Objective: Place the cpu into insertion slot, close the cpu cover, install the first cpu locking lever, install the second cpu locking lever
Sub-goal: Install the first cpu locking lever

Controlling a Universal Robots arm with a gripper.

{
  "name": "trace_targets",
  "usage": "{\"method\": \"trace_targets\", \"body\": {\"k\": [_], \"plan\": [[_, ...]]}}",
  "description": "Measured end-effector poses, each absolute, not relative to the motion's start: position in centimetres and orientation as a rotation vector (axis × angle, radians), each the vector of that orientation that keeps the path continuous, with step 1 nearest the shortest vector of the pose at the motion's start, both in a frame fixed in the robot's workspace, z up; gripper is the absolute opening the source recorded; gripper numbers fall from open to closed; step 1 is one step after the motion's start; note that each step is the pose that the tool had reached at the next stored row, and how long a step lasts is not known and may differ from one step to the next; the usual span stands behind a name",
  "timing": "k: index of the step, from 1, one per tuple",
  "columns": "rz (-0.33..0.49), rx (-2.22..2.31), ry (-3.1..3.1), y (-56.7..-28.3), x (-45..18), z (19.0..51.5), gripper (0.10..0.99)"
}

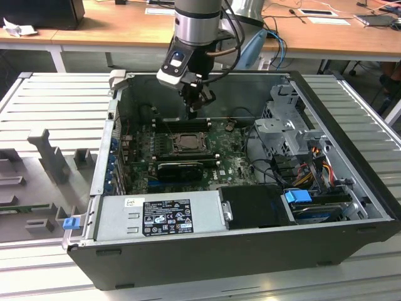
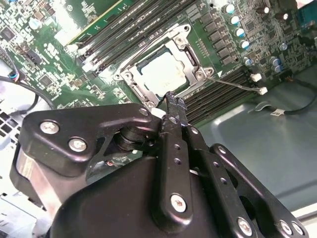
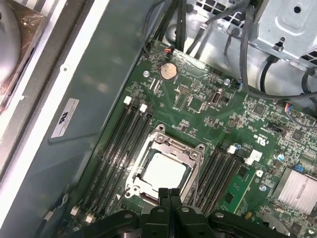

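While hovering beside lowered cpu cover [image 3: 174, 142] over seated cpu [image 3: 163, 171], holding gripper [image 3: 170, 194] fingers pressed together, empty, probably for pushing locking lever [image 2: 235, 83].

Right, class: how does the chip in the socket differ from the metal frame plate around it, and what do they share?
The chip is a solid pale square; the frame plate is open, with a big square cut-out. The chip is smaller and sits inside; the frame plate rings it. Both are silvery metal, squarish and lie flat.
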State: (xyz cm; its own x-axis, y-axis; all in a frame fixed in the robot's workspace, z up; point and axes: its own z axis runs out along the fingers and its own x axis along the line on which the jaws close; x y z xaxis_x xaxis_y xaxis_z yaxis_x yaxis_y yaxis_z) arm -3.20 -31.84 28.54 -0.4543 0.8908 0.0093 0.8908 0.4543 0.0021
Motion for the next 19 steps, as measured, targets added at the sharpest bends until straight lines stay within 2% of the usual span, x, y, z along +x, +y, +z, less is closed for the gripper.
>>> {"method": "trace_targets", "body": {"k": [19], "plan": [[-0.008, -1.082, -2.941, -31.84, -3.2, 28.43, 0.106]]}}
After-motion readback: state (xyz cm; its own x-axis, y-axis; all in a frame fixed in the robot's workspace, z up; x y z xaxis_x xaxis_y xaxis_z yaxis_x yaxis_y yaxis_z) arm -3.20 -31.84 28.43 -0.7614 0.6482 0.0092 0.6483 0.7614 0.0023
